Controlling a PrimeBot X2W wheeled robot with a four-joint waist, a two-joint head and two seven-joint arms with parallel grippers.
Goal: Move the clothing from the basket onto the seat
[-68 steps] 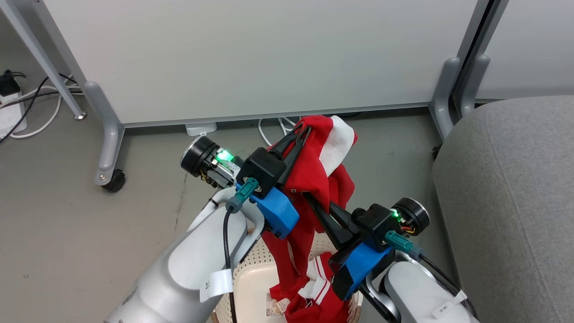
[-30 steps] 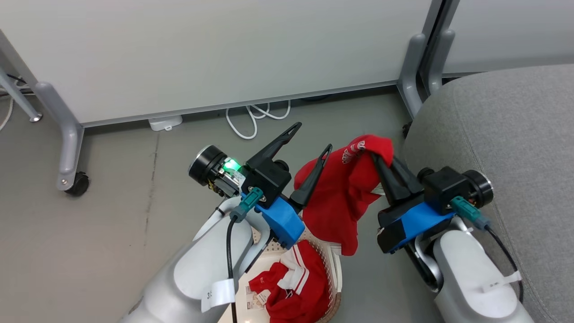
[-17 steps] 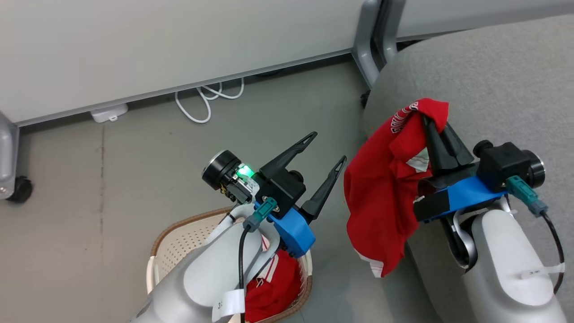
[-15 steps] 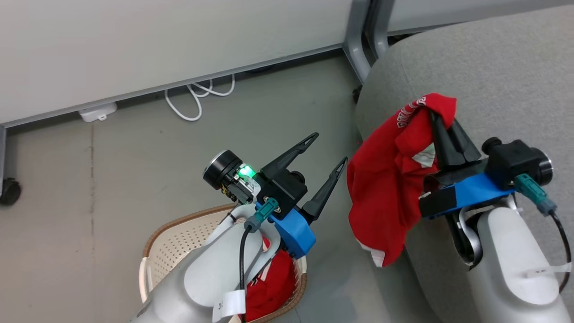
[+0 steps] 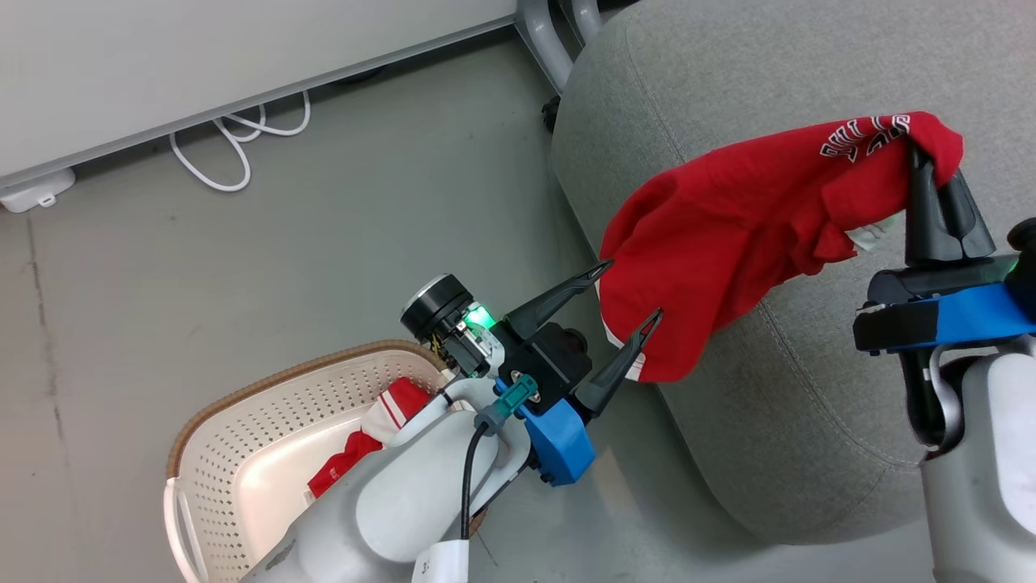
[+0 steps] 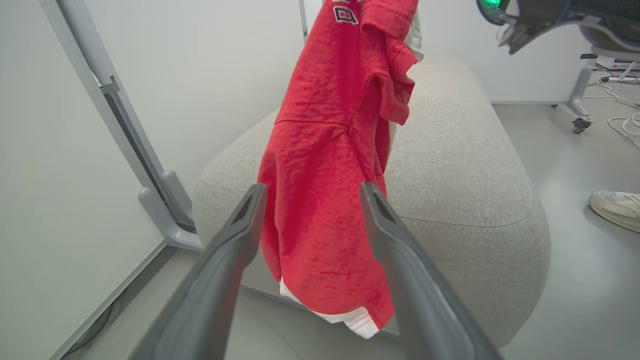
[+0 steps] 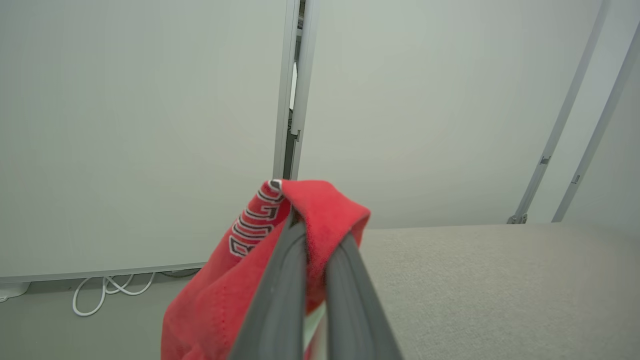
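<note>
My right gripper (image 5: 931,166) is shut on a bright red garment (image 5: 745,235) with white lettering and holds it over the grey seat (image 5: 753,73). The cloth hangs from the pinched fold (image 7: 320,215) down past the seat's left edge, its white-striped hem (image 6: 350,320) dangling free. My left gripper (image 5: 635,291) stands open just left of the seat, its fingers (image 6: 240,235) spread on either side of the hanging garment's lower part without closing on it. The cream basket (image 5: 243,453) sits on the floor at lower left with more red clothing (image 5: 380,425) inside, partly hidden by my left forearm.
A white partition panel (image 5: 202,48) on grey legs (image 5: 538,24) stands behind the seat. White cables (image 5: 235,138) lie on the floor under the panel. A person's shoe (image 6: 615,210) rests on the floor beyond the seat in the left wrist view.
The camera has swung right, so the seat sits more central. My right gripper has carried the red garment up and out over the seat. The left gripper has opened, now flanking the cloth's hanging end.
</note>
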